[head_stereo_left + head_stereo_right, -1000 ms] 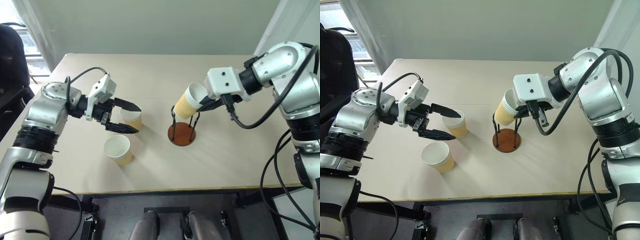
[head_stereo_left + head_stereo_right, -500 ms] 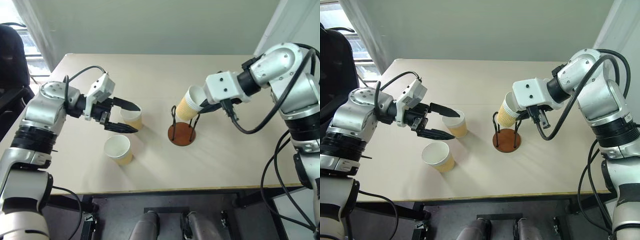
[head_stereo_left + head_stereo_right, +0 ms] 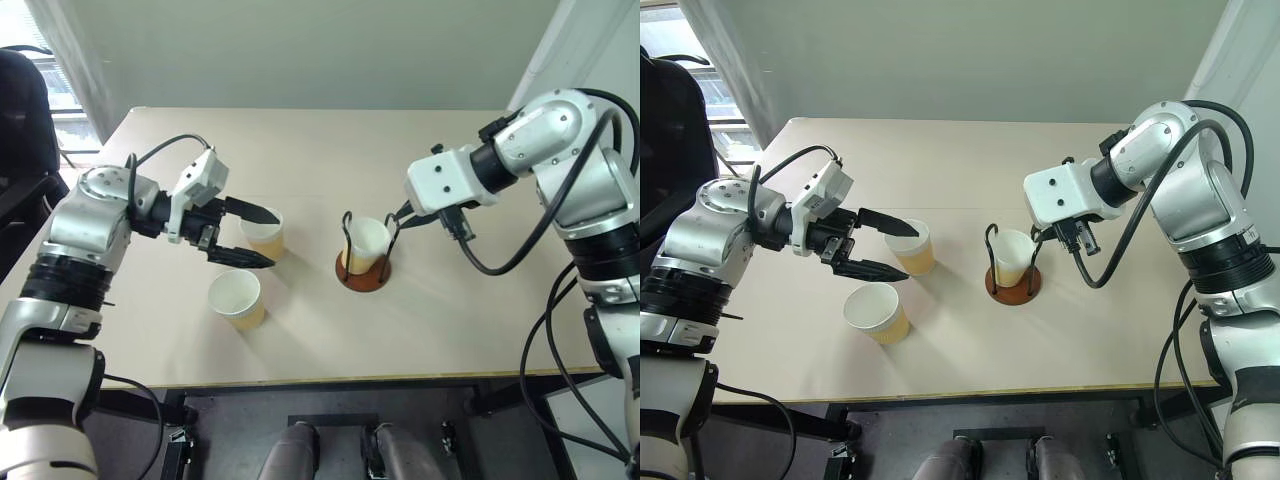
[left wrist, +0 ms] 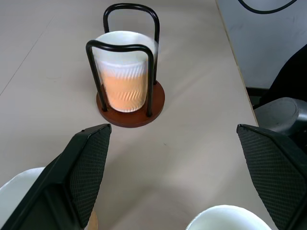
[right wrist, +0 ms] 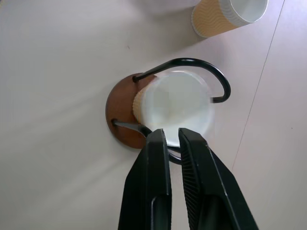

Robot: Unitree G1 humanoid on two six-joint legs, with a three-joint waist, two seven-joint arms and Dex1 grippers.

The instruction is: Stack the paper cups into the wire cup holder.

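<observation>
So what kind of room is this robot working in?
Probably an office or lab test space: a plain light wooden table holding only paper cups and a wire cup holder, a bare wall behind it, and a dark office chair by a window.

Head pair above table [image 3: 330, 140]; wrist views near holder [image 4: 128, 115].

Both arms are built of rounded silver-grey shells with black joint rings between segments. Each wrist carries a boxy white housing with small dark screw holes. Black cables loop loosely from the upper arms to the wrists. The left gripper [image 3: 246, 235] and right gripper [image 5: 173, 143] have flat, tapered black fingers with a fine gridded texture.
</observation>
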